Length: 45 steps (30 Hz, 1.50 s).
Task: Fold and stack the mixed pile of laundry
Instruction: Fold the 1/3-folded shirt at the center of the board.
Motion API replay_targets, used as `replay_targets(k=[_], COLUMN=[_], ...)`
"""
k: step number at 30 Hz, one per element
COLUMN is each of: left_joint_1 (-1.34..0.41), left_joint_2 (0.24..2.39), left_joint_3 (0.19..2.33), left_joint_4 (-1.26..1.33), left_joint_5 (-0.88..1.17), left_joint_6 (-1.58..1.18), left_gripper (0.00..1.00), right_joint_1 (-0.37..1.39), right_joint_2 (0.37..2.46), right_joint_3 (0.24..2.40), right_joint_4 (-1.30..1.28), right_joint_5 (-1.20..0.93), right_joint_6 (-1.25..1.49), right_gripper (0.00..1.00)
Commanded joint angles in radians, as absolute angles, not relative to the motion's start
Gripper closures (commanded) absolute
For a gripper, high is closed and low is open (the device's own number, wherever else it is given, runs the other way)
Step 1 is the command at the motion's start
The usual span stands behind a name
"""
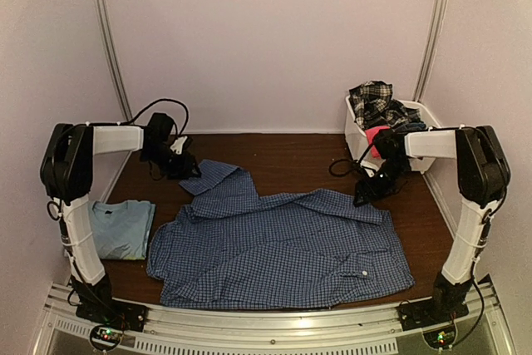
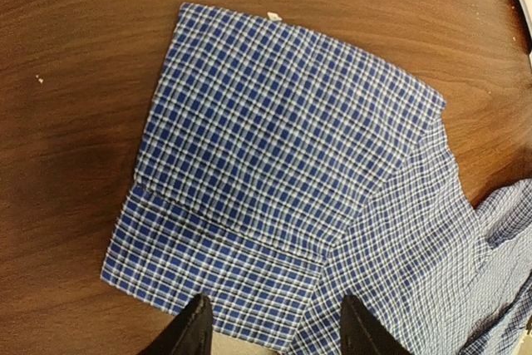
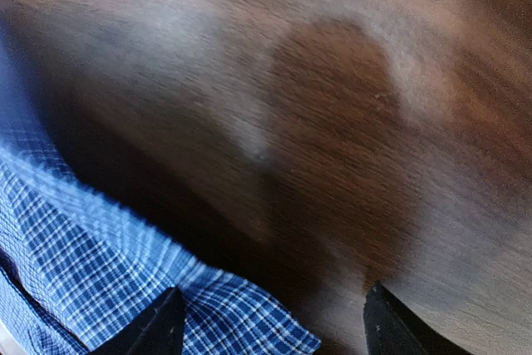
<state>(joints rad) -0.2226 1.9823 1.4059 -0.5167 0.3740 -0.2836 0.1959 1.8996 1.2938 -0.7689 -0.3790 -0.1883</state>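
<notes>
The blue checked shirt (image 1: 283,247) lay spread flat across the middle of the bench (image 1: 299,155), one sleeve reaching toward the back left. The left pincer (image 2: 274,326) hung spread above that sleeve's cuff, nothing between its fingers. The right pincer (image 3: 270,322), likewise spread and empty, hung over the shirt's right sleeve edge. A folded light blue T-shirt (image 1: 120,229) lay near the left arm's base.

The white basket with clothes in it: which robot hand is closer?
Right. The right gripper hangs just in front of the basket, over the edge of the checked shirt's sleeve. The left gripper is across the table, over the shirt's other sleeve.
</notes>
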Motion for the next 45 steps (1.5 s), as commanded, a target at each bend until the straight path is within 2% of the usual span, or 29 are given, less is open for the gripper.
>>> replay_targets(k=[1,4,8,12,17,22,31,34,36,40,45], left_joint_1=[-0.224,-0.224,-0.224,-0.224,-0.225,-0.236,-0.291,-0.301,-0.304,-0.293,-0.264], left_joint_2=[2.029,2.033,2.052,2.070,2.044,2.071,2.196,2.215,2.227,2.188,2.051], left_joint_3=[1.448,1.452,1.470,1.495,1.507,1.550,1.650,1.644,1.642,1.659,1.747], left_joint_4=[-0.530,-0.515,-0.516,-0.532,-0.498,-0.583,-0.743,-0.752,-0.763,-0.777,-0.752], left_joint_5=[0.367,0.376,0.368,0.329,0.302,0.135,-0.017,0.048,0.065,0.114,0.183], left_joint_6=[-0.286,-0.295,-0.297,-0.311,-0.301,-0.236,-0.152,-0.165,-0.179,-0.216,-0.287], left_gripper=[0.46,0.46,0.46,0.44,0.39,0.34,0.35,0.42,0.54,1.00,1.00], right_joint_1=[0.172,0.172,0.172,0.173,0.187,0.204,0.263,0.276,0.282,0.287,0.286], right_joint_2=[1.952,1.962,1.938,1.895,1.831,1.795,1.792,1.785,1.775,1.755,1.742], right_joint_3=[1.317,1.313,1.328,1.348,1.371,1.397,1.425,1.422,1.419,1.420,1.422], right_joint_4=[-0.779,-0.778,-0.791,-0.799,-0.802,-0.807,-0.816,-0.807,-0.795,-0.774,-0.739], right_joint_5=[-0.468,-0.495,-0.554,-0.591,-0.549,-0.476,-0.325,-0.276,-0.244,-0.176,-0.115], right_joint_6=[-0.202,-0.204,-0.204,-0.196,-0.182,-0.181,-0.194,-0.187,-0.184,-0.170,-0.172], right_gripper=[0.30,0.43,0.66,0.99,1.00,1.00,1.00,1.00,1.00,1.00,1.00])
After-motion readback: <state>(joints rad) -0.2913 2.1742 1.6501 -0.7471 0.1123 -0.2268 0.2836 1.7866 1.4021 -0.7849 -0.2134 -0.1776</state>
